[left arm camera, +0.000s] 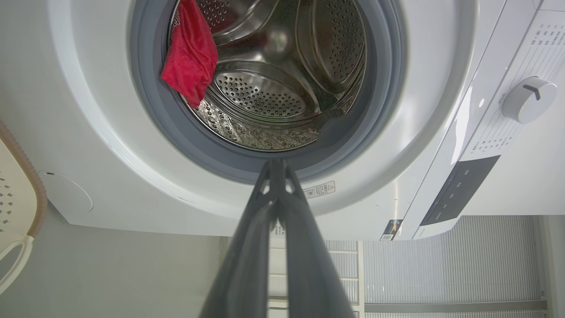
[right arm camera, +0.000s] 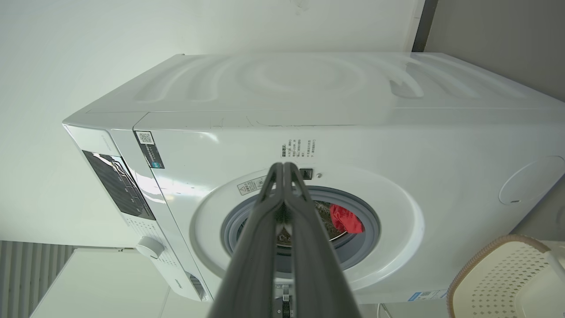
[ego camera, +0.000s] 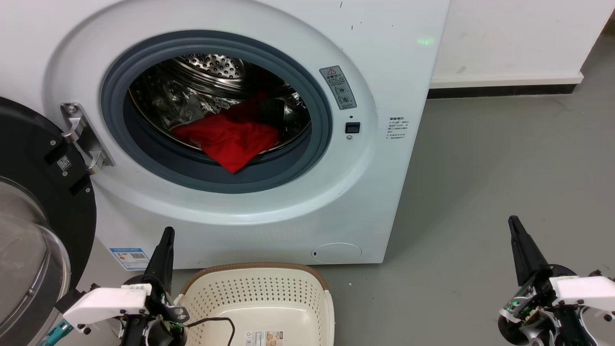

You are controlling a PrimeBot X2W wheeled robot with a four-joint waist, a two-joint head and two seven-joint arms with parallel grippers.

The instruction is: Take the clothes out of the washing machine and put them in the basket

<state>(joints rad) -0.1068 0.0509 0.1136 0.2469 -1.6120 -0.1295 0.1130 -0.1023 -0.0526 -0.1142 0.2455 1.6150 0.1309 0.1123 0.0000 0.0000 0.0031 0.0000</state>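
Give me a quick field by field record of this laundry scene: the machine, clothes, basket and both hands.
Washing machine: door swung open
Clothes: red, in the drum, corner over the grey seal
Basket: on floor before machine, no clothes inside
Left hand: shut, holding nothing, beside basket
Right hand: shut, holding nothing, above floor

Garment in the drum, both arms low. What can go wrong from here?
The left gripper and right gripper are both shut; reaching in like that would likely shove the red garment deeper into the drum.
The open door stands close beside the left gripper, so a left-arm reach might clip it.
The garment drapes over the grey door seal and may drag there, missing the basket.
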